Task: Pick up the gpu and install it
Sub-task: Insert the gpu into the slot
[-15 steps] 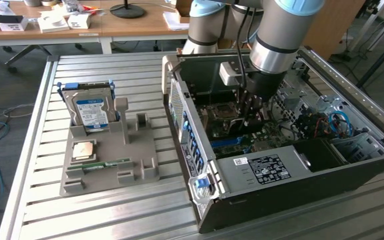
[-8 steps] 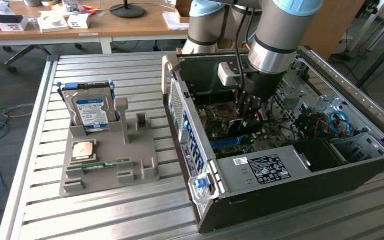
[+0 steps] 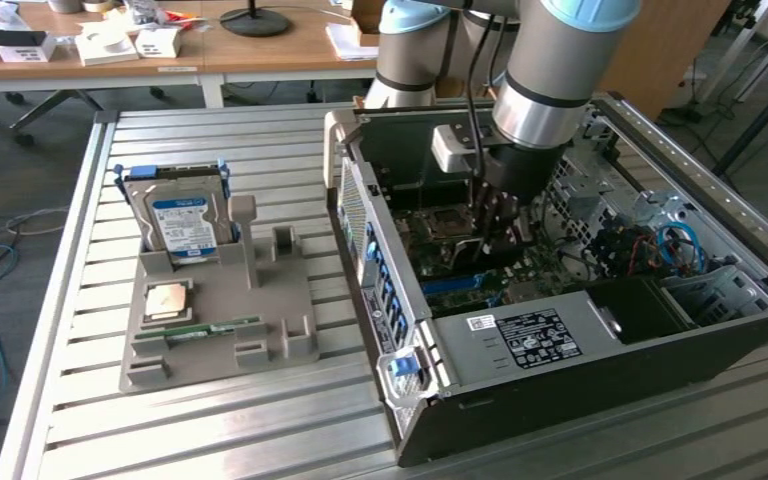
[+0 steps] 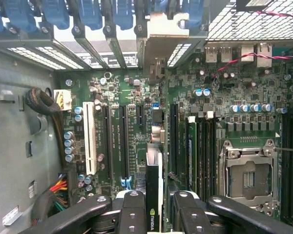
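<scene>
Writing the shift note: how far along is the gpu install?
Pickup looks done: the gpu is clamped edge-on between the fingers, inside the open computer case. In hand: it is over the motherboard, running along the expansion slots. Left: seating. Whether its edge has entered a slot yet cannot be told.
</scene>
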Robot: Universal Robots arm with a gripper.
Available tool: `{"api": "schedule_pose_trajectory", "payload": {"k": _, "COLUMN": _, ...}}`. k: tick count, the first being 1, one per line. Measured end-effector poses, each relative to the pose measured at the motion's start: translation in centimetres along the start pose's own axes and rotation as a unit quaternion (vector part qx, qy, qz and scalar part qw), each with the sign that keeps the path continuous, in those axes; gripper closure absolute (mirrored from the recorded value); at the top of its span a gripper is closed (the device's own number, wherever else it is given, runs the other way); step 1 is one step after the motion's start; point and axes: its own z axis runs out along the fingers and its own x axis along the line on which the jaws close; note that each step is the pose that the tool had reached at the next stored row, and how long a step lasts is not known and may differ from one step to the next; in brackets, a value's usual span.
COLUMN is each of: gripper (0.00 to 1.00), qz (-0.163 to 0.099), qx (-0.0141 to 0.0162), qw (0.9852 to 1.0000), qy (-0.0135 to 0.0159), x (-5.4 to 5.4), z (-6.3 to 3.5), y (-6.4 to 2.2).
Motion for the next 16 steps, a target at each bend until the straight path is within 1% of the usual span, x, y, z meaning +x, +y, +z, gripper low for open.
{"api": "schedule_pose_trajectory", "payload": {"k": 4, "gripper": 0.73, "qz": 0.0, "qx": 0.0, "qw": 1.0, "qy": 0.0, "x": 0.01, "z": 0.02, "y": 0.15}}
{"api": "schedule_pose_trajectory", "payload": {"k": 11, "gripper": 0.73, "qz": 0.0, "qx": 0.0, "qw": 1.0, "qy": 0.0, "x": 0.03, "z": 0.52, "y": 0.37}}
{"api": "schedule_pose_trajectory", "payload": {"k": 16, "gripper": 0.73, "qz": 0.0, "qx": 0.0, "qw": 1.0, "qy": -0.0001, "x": 0.03, "z": 0.63, "y": 0.4}}
